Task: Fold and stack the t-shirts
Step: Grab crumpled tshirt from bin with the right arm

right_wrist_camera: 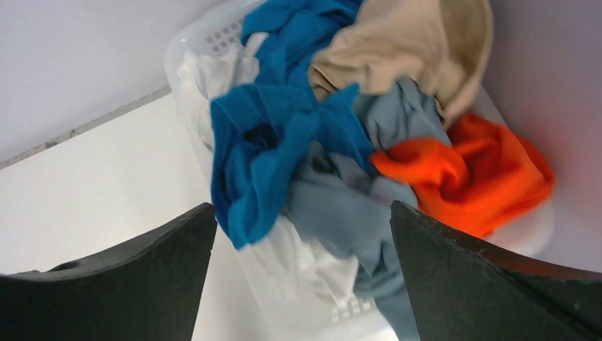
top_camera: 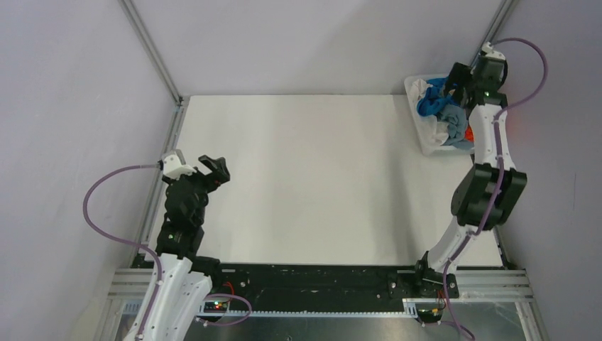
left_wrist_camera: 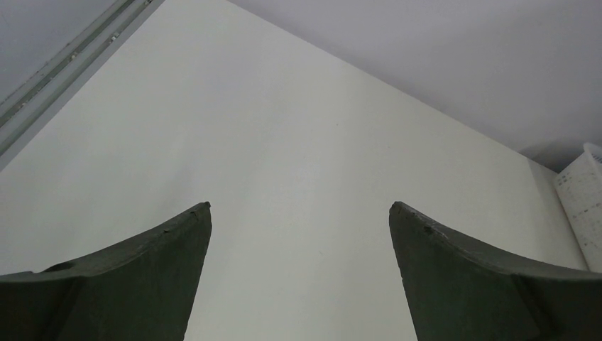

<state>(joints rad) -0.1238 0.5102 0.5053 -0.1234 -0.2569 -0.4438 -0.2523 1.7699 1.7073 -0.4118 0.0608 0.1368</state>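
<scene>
Five t-shirts (right_wrist_camera: 334, 163) lie crumpled together in the white lattice basket (right_wrist_camera: 227, 32), which sits at the far right corner of the bench (top_camera: 319, 177), close to the wall. The blue shirt (right_wrist_camera: 284, 135) is uppermost on the side toward the open bench. The tan shirt (right_wrist_camera: 412, 50) is at the far end and the orange shirt (right_wrist_camera: 475, 170) on the wall side. The grey-blue shirt (right_wrist_camera: 341, 213) runs through the middle under the blue, and the white shirt (right_wrist_camera: 213, 74) shows at the bench-side edge. None is folded and no stack shows on the bench, so the task looks to be at its very start. The right tool (right_wrist_camera: 302, 206) hangs just above the heap, released, its fingers spread wide with nothing between them. From its wrist view the blue shirt lies below and ahead, a little toward the bench-side finger. Its bunched length runs away from the tool, across the line on which the fingers close, so a straight descent should, I judge, put a fold of it in the gap. The left tool (left_wrist_camera: 301, 204) is likewise released and empty, over bare bench at the near left, well apart from the basket, so the right arm is plainly the nearer
</scene>
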